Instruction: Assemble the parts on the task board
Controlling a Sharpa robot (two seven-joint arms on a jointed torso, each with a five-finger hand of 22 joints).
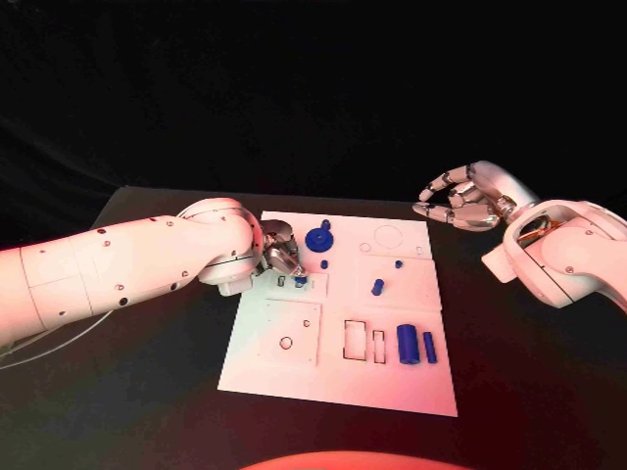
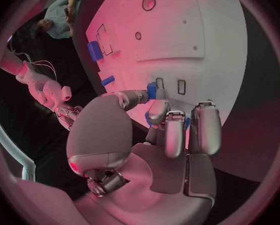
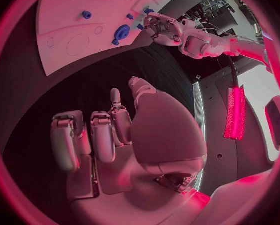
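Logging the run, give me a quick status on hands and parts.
Left hand down on task board, fingers at a small blue part. Right hand held off the board's far corner, holding nothing. Nothing blocking the two blue cylinders.

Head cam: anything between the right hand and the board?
No, only bare black table between the right hand and the board in head view.

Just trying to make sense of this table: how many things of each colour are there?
White: 1, task board
Blue: 7, disc, two stubs, peg, thick cylinder, thin cylinder, bit by left robot hand
Silver: 2, that one and right robot hand
Total: 10
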